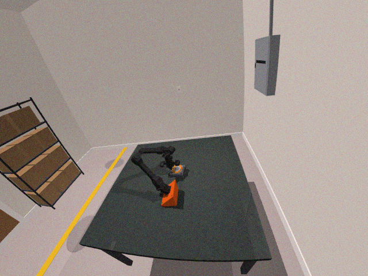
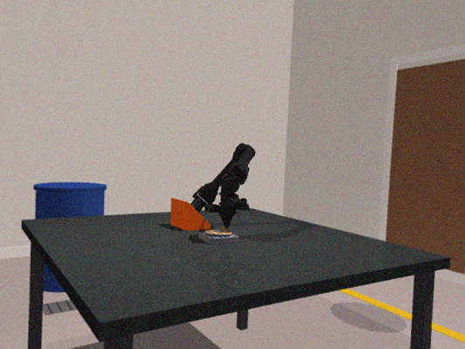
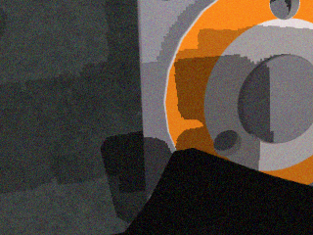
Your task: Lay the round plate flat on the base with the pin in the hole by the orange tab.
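The round plate [image 1: 178, 170] [image 2: 217, 232] [image 3: 188, 105], an orange ring with a pale grey inner ring, sits on the square grey base [image 1: 175, 175] [image 2: 209, 237] [image 3: 150, 93]. The wrist view shows the post [image 3: 293, 98] in its middle, a dark round hole [image 3: 226, 140] in the grey ring and another round opening [image 3: 285, 7] at the top. My gripper [image 1: 173, 167] [image 2: 227, 228] [image 3: 184, 160] is shut and empty, its tips low at the plate's edge, by a small orange bit that looks like the tab [image 2: 224, 229]. Contact, the pin and the plate's exact tilt cannot be made out.
The orange wedge-shaped mount [image 1: 169, 197] [image 2: 187, 216] of the arm stands on the dark table [image 1: 207, 219] [image 2: 162, 271] close to the base. A shelf [image 1: 38, 148], a blue barrel [image 2: 71, 201] and a wall box [image 1: 263, 65] are away from the table.
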Motion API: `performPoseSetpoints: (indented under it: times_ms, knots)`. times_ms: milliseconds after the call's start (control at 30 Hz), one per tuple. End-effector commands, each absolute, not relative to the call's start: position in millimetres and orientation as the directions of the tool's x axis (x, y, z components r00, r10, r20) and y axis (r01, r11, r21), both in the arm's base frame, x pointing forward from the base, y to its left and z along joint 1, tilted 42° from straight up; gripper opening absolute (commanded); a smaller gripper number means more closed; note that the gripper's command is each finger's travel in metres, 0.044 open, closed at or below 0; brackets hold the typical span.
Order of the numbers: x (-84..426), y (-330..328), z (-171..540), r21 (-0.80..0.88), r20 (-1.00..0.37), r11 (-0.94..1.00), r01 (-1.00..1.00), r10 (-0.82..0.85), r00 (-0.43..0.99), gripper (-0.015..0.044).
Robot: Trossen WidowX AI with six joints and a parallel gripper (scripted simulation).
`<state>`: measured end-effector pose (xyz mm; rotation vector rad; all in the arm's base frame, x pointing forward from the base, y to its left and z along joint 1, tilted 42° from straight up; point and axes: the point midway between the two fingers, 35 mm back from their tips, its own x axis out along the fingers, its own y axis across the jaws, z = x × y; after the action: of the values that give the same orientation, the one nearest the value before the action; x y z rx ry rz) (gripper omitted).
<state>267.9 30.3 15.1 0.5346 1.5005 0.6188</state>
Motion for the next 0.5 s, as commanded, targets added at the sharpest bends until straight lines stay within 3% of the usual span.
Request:
performPoseSetpoints:
  times_ms: [0,467]
  knots:
    - [259.8,30.5,11.7,0.671,-0.742,0.741,-0.04,0.669,-0.046,0.0]
    - [252.4,26.9,9.0,0.67,-0.742,0.741,-0.039,0.669,-0.046,0.0]
